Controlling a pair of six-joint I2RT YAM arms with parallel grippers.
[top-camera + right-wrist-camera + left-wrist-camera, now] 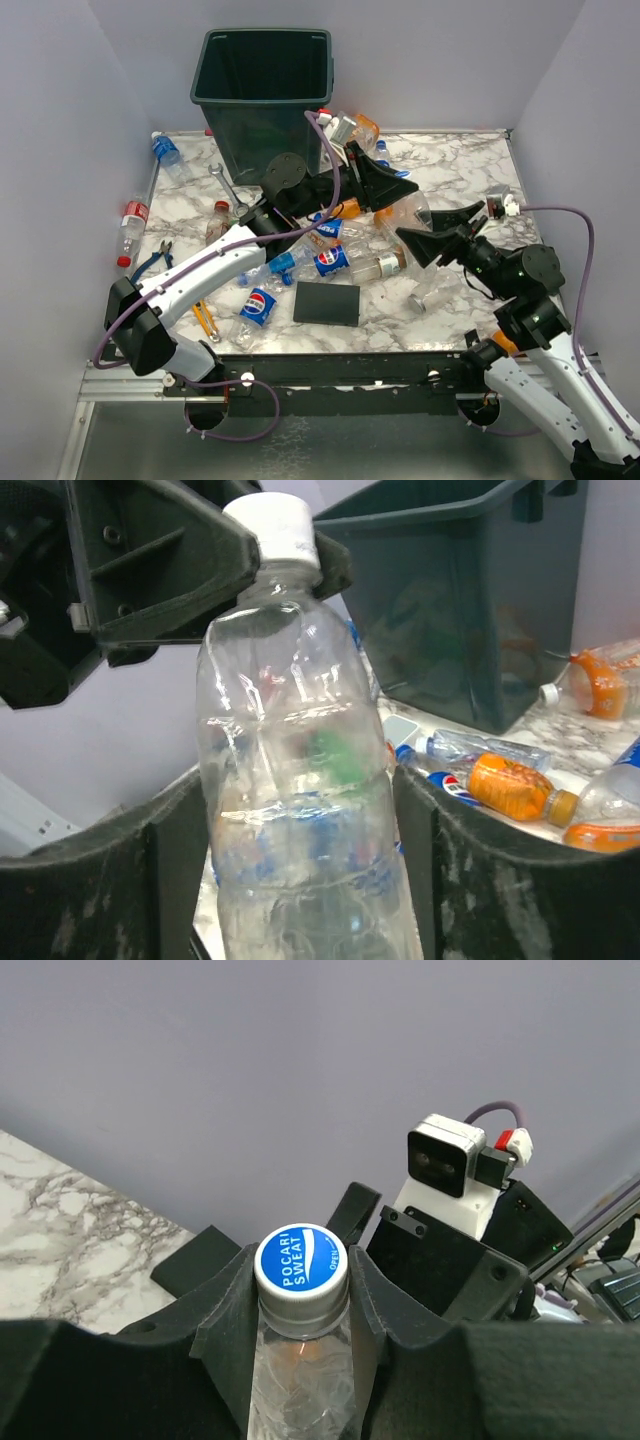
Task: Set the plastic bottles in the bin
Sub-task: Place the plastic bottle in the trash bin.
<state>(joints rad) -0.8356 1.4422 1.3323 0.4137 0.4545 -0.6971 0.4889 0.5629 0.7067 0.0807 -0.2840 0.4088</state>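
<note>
Currently held: one clear bottle (300,780), in the air above the worktop (455,165).
Left end effector (300,1272): closed tight on the bottle's neck, just under the blue cap (300,1260).
Right end effector (298,800): about three-quarters open, with a finger on each side of the bottle's body. From this close view I cannot tell whether the pads press it or merely flank it.
Long axis: runs from the cap end in the left jaws down through the right fingers, crosswise to both.
Bin (470,600): beyond the bottle and off to the right as seen from the right end effector. From the left one it lies behind and to the left.
Nearer arm: the left, whose wrist is near the bin's wall in the top view.
Likely next: the right fingers let go and the left swings the bottle back over the rim.
Other bottles (330,258): loose on the worktop beneath both end effectors.
</note>
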